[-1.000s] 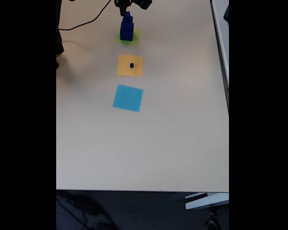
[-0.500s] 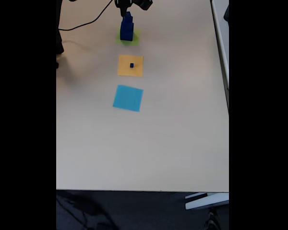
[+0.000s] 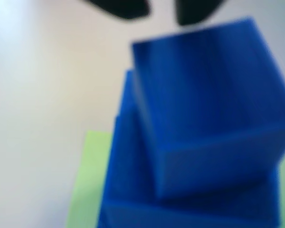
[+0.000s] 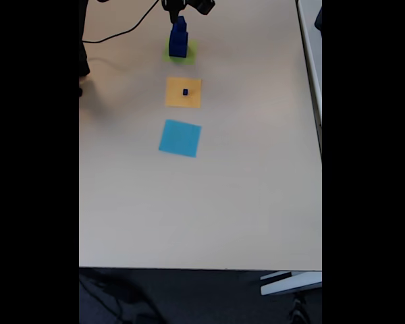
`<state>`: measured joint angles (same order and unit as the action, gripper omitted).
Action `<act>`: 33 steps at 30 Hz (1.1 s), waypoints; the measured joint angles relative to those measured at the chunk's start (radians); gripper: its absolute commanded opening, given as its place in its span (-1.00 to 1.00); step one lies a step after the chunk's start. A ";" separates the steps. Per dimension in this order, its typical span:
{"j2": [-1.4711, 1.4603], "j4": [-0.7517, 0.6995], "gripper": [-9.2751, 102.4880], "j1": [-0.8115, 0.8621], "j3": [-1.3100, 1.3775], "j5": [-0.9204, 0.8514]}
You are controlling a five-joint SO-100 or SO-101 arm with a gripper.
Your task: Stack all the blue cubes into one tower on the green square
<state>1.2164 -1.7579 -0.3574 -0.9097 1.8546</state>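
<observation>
Wrist view, item one: two dark fingertips point(image 3: 123, 7) of the pincer point(image 3: 159, 10) entered at the top edge, blurred. They stood just above the far edge of the uppermost blue cube point(image 3: 209, 99); whether they touched it could not be told, and whether the pincer was released or clenched could not be told either.

Item two: that uppermost blue cube, close to the lens and out of focus, sat turned slightly askew on a larger blue cube point(image 3: 128, 180) beneath it. A further step of blue showed at the bottom edge, too blurred to count as a separate cube.

Item three: the green square point(image 3: 88, 185) lay flat under the stack, a strip of it visible at lower left.

Fixed view, item four: the pincer point(image 4: 180, 13) hung at the top edge of the table point(image 4: 243, 202), directly above the tower of blue cubes point(image 4: 178, 39). The tower stood upright on the green square point(image 4: 190, 52), narrower at its top than at its base.

Item five: below the green square in this view lay an orange square point(image 4: 175, 94), with one tiny blue cube point(image 4: 185, 92) resting near its centre, well apart from the tower.

Item six: a light-blue square point(image 4: 179, 138) lay below the orange one, the three squares forming a rough column.

Item seven: a black cable point(image 4: 115, 35) curved across the table's upper left.
</observation>
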 measured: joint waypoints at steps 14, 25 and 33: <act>0.028 -0.003 -0.83 -0.011 -0.028 0.029; 0.229 -0.009 -0.83 0.009 -0.141 0.003; 0.106 -0.009 -0.83 0.115 0.153 -0.149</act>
<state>1.3223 -1.7671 -0.2424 -0.7563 1.7058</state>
